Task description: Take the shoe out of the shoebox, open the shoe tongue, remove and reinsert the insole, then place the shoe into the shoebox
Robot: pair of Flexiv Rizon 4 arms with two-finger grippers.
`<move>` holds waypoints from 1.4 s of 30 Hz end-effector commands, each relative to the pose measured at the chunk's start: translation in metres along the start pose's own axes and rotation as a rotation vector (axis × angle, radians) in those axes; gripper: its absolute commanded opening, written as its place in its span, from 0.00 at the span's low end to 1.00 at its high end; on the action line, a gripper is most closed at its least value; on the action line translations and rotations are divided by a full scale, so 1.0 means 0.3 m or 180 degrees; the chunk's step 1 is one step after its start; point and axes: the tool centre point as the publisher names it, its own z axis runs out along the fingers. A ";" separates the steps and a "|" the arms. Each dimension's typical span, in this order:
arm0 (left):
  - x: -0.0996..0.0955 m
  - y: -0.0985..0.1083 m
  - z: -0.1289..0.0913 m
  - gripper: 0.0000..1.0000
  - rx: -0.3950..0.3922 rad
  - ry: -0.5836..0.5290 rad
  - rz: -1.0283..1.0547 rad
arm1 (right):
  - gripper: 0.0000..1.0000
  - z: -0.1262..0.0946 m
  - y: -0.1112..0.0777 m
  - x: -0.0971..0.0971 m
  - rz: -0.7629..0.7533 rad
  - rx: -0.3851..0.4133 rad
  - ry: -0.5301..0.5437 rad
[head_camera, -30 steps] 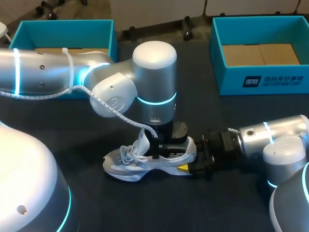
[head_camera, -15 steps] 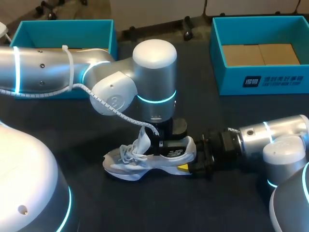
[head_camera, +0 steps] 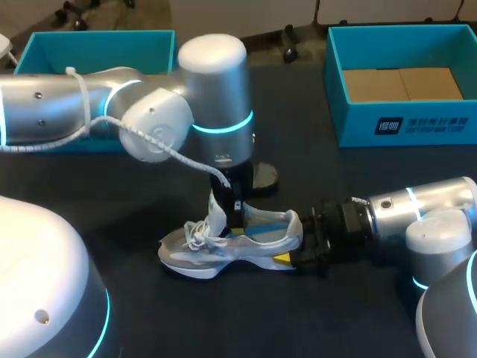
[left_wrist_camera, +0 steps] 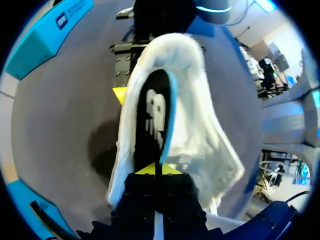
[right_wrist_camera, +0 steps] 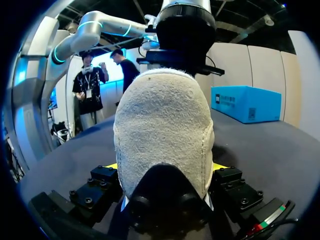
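Observation:
A white sneaker (head_camera: 223, 246) lies on its sole on the dark table, toe to the left and tongue pulled up. My right gripper (head_camera: 296, 257) grips its heel from the right; in the right wrist view the suede heel (right_wrist_camera: 162, 125) fills the space between the fingers of the right gripper (right_wrist_camera: 165, 167). My left gripper (head_camera: 235, 212) comes down into the shoe's opening. In the left wrist view the left gripper (left_wrist_camera: 159, 169) is shut on the edge of the black, blue-rimmed insole (left_wrist_camera: 152, 117), which stands partly raised inside the white shoe (left_wrist_camera: 200, 135).
A teal shoebox (head_camera: 402, 119) with a cardboard floor stands at the back right. A second teal box (head_camera: 45, 45) sits at the back left, partly behind my left arm. Dark table surface (head_camera: 246, 313) lies open in front of the shoe.
My left gripper closed on the insole, then rose and shifted left and back, lifting the insole's edge out of the shoe. The right arm and shoe stayed put.

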 end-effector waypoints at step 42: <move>0.108 -0.006 -0.193 0.00 0.0874 -0.0842 -0.0182 | 0.00 0.004 -0.004 0.008 -0.0002 0.0010 -0.0002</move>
